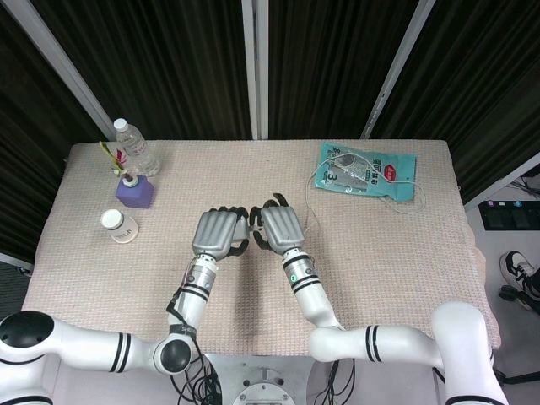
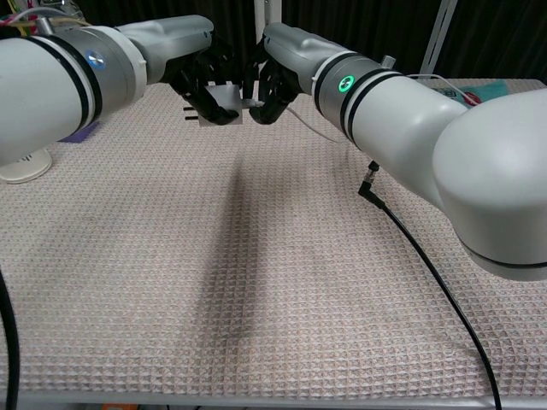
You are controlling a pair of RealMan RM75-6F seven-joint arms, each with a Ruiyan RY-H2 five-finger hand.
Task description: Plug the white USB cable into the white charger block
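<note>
My left hand holds the white charger block above the middle of the table, fingers wrapped round it. My right hand pinches the white USB plug right against the block's face. Whether the plug has entered the block I cannot tell. The thin white cable trails from the right hand toward the back right. In the head view both hands hide the block and the plug.
A teal packet lies at the back right with the cable looping round it. A clear bottle, a purple flower pot and a small white cup stand at the back left. A black cable runs from my right arm.
</note>
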